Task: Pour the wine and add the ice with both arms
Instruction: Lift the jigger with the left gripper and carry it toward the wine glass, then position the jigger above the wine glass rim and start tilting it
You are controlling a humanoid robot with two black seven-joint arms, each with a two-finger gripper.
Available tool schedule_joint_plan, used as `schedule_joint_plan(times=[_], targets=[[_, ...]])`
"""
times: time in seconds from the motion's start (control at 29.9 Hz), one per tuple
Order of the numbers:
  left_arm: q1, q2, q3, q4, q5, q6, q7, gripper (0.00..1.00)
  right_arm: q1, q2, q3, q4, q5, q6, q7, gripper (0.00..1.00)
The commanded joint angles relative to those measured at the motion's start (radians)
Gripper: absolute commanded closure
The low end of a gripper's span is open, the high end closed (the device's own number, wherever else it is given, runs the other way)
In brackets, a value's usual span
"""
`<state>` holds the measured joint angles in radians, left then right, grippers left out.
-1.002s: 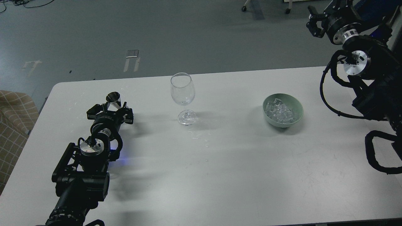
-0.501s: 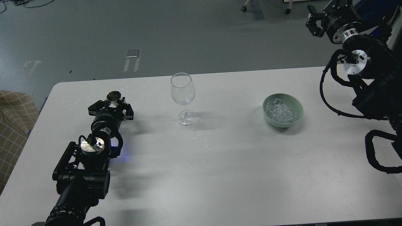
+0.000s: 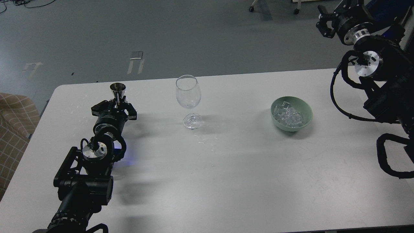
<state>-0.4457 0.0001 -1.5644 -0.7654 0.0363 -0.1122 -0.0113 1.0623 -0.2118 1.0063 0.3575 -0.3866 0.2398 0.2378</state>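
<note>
Gripping metal jigger [image 3: 117, 91] | left fingers [image 3: 124, 104] | no legible writing

Table [image 3: 226, 178]: white. Bowl [image 3: 306, 120]: pale green. Ice [image 3: 288, 116] and wine glass [image 3: 188, 97]: clear, colourless. Arms: black, silver discs. Floor: grey. Left-edge fabric [image 3: 13, 129]: tan, white grid.

Left gripper [image 3: 118, 102] sits farther up the table than 1.0 s ago, and the metal jigger [image 3: 117, 91] in its jaws goes with it: from low and tilted toward the camera with its mouth showing, to upright, cone up, clear above the fingers. Left forearm stretches out slightly along the same line. Right gripper [image 3: 325, 22] stays in place near the top corner.
</note>
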Motion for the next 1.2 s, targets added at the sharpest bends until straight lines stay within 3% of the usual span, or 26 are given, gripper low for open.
schedule_joint_plan(times=[0.0, 0.47, 0.8, 0.97, 1.17], targets=[[-0.004, 0.000, 0.001, -0.037, -0.022, 0.002, 0.004, 0.79, -0.001, 0.000, 0.000, 0.001, 0.000, 0.000, 0.000, 0.00], [0.024, 0.000, 0.026, -0.284, -0.024, 0.058, 0.017, 0.89, -0.004, -0.009, 0.000, 0.005, 0.002, 0.001, 0.002, 0.00], [0.012, 0.000, 0.150, -0.354, -0.022, 0.089, 0.043, 0.89, -0.011, -0.015, 0.000, 0.005, 0.003, 0.001, 0.005, 0.00], [0.019, 0.000, 0.179, -0.429, -0.021, 0.158, 0.065, 0.91, -0.027, -0.015, 0.000, 0.003, 0.005, 0.003, 0.006, 0.00], [0.021, 0.000, 0.253, -0.436, -0.018, 0.161, 0.068, 0.91, -0.038, -0.015, 0.000, 0.003, 0.005, 0.003, 0.006, 0.00]])
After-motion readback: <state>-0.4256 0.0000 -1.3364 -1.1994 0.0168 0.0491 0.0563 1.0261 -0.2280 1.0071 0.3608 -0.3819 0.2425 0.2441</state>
